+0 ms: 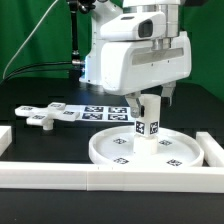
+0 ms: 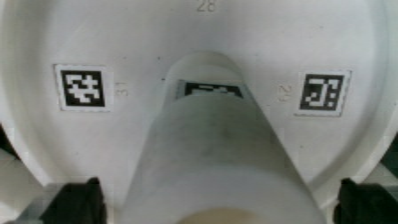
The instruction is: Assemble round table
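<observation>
The round disc (image 1: 120,150) lies flat near the table's front. The short thick leg (image 1: 148,122) stands upright on its middle, tags facing the exterior view. My gripper (image 1: 150,100) hangs straight down over the leg's top, one finger on each side. In the wrist view the leg (image 2: 217,140) fills the space between my two black fingers (image 2: 75,200), with a narrow gap showing at each side, so the gripper (image 2: 217,205) looks open around it. The disc (image 2: 196,40) lies beneath with two tags. The cross-shaped foot piece (image 1: 40,118) lies on the table at the exterior view's left.
The marker board (image 1: 95,110) lies behind the disc. Long white bars edge the work area at the front (image 1: 110,180), the exterior view's left (image 1: 5,135) and right (image 1: 210,150). A green backdrop and cables stand behind.
</observation>
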You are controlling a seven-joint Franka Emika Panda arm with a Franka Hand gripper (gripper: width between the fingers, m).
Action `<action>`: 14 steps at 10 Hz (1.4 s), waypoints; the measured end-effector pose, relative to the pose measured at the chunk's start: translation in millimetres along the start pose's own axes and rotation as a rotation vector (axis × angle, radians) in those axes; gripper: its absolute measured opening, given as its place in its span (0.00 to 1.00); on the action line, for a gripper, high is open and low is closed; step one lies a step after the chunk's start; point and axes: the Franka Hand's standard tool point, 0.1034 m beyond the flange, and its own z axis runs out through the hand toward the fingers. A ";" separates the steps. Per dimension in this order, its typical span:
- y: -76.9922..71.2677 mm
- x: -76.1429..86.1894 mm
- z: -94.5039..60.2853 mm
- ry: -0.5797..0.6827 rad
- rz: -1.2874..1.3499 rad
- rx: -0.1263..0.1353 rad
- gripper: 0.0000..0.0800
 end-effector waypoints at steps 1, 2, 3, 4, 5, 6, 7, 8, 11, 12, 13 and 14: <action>-0.4 -1.1 2.2 -0.010 -0.101 -0.002 0.81; -1.0 -1.8 3.4 -0.015 -0.152 0.000 0.81; -1.0 -2.5 3.6 -0.020 -0.200 -0.001 0.81; -0.1 -3.5 3.7 -0.027 -0.296 -0.005 0.81; 0.8 -4.7 3.9 -0.034 -0.379 -0.007 0.81; 0.8 -5.3 4.4 -0.041 -0.437 -0.008 0.81; 0.3 -5.4 4.9 -0.044 -0.479 -0.009 0.81; 0.2 -5.1 4.9 -0.050 -0.541 -0.012 0.81; 2.0 -8.8 5.5 -0.070 -0.722 -0.014 0.81; 2.6 -9.6 5.5 -0.077 -0.772 -0.015 0.81; 2.6 -9.7 5.5 -0.077 -0.770 -0.015 0.66; 2.8 -9.8 5.5 -0.077 -0.768 -0.015 0.50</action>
